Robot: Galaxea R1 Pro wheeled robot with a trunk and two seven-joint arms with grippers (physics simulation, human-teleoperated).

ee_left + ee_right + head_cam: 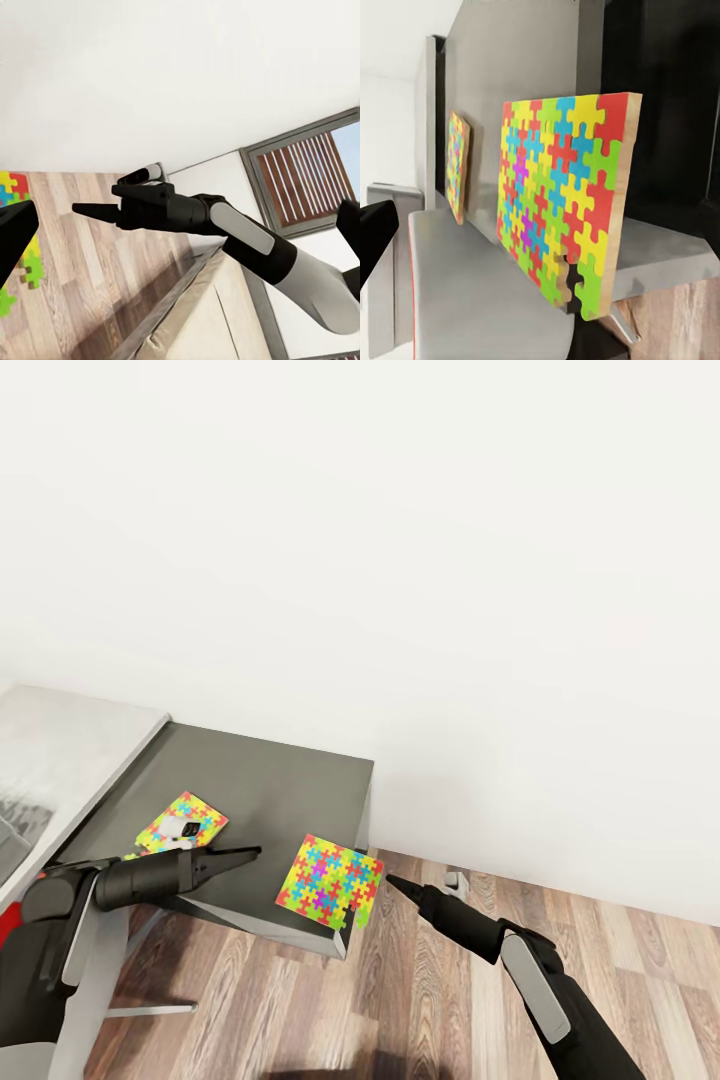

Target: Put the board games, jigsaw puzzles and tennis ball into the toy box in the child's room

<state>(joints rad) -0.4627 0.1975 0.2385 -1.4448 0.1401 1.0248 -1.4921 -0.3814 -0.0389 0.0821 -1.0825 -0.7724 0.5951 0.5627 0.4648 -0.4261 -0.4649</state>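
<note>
Two colourful jigsaw puzzles lie on a dark grey table (270, 780). One puzzle (182, 824) (457, 165) rests near the table's left side. The other puzzle (330, 880) (562, 202) sits at the front right corner and sticks out past the edge. My left gripper (245, 853) hovers between the two puzzles, pointing right, holding nothing. Its fingers (15, 232) stand wide apart in the left wrist view. My right gripper (392, 880) (82, 208) points left at the corner puzzle's right edge, a small gap away, with nothing between its fingers (375, 232).
A lighter grey surface (60, 760) adjoins the table on the left. A white wall (400, 560) rises behind the table. Wood floor (420, 980) spreads to the right and front. A window with blinds (307, 172) appears in the left wrist view.
</note>
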